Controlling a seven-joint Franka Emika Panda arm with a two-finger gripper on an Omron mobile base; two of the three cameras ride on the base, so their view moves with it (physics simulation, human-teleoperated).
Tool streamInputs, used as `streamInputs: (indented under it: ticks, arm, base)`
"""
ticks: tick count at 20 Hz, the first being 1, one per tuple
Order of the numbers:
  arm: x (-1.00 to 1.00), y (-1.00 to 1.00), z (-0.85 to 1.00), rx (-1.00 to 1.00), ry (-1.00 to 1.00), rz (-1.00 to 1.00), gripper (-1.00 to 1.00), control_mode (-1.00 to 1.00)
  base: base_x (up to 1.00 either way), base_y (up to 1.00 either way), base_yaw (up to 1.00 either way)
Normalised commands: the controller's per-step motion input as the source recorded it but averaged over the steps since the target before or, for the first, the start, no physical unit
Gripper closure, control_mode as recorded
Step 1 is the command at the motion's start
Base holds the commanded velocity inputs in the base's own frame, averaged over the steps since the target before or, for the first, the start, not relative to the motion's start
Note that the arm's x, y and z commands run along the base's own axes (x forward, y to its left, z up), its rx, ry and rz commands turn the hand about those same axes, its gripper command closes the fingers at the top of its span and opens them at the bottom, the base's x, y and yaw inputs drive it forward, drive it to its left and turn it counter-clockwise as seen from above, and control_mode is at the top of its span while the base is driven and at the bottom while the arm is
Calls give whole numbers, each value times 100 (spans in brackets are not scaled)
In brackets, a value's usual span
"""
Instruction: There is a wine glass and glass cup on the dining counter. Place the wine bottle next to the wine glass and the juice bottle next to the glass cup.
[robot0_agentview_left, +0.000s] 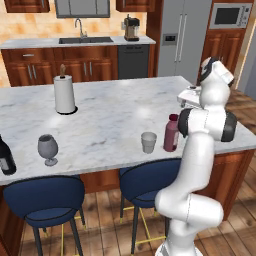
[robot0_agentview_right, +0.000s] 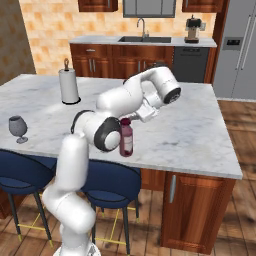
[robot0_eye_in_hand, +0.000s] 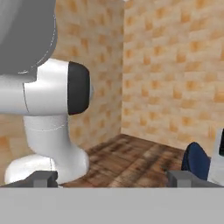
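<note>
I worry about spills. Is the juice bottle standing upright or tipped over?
Upright. The juice bottle stands on its base on the dining counter, cap on top, beside the glass cup.

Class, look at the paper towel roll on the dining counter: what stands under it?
The paper towel roll stands on a dark round base, on the dining counter. The marble beneath that base is covered.

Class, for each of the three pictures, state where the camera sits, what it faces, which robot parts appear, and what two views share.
Left base view: behind the arm's left, facing the dining counter; arm at lower right.
Right base view: behind its right, same counter; arm at lower left.
Hand view: on the hand, facing a tiled corner and wooden floor; fingertips apart at the bottom.
Shared by both base views: juice bottle, wine glass, paper towel roll.
</note>
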Motion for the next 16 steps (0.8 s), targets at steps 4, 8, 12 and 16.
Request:
streamInputs:
  ticks: [4, 8, 12, 16]
  arm:
    - [-100, 13, 35, -7, -17, -22, -100, -100]
    - [-100, 6, 37, -1, -7, -24, -100, -100]
    - [-100, 1, 46, 0, 0, -23, -100, -100]
    - [-100, 5, 24, 0, 0, -22, -100, -100]
  base:
    - [0, 0, 0]
    - [0, 0, 0]
    - [0, 0, 0]
    - [0, 0, 0]
